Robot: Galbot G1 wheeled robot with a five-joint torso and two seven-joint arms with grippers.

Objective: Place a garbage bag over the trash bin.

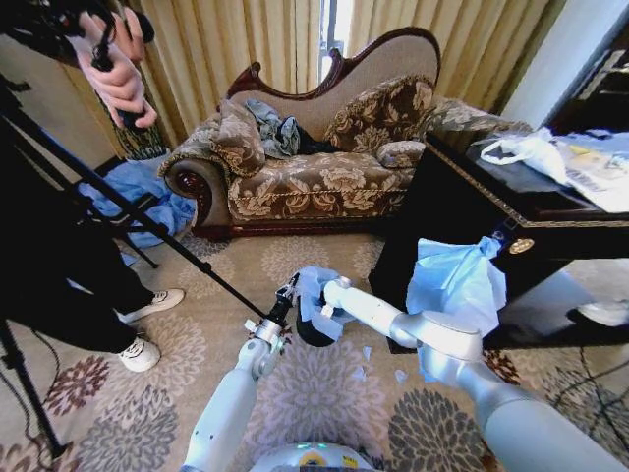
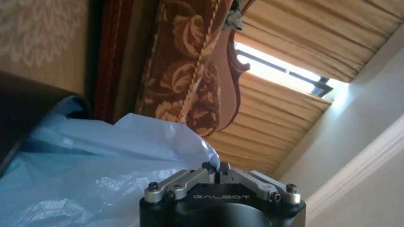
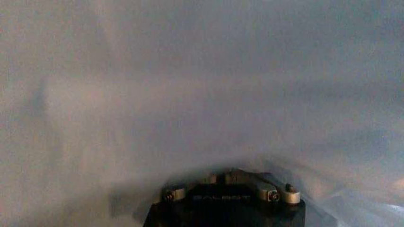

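On carpet (image 1: 295,393), garbage bag (image 1: 316,293) partly hides trash bin (image 1: 313,334).

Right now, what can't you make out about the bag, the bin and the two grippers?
- Trash bin, head view: the garbage bag and right arm hide its rim, so how far the bag is on is unclear.
- Right gripper, right wrist view: it sits amid blurry blue plastic; the grip is unreadable.
- Left gripper, left wrist view: fingers closed at the bag's edge; whether plastic is pinched is unclear.
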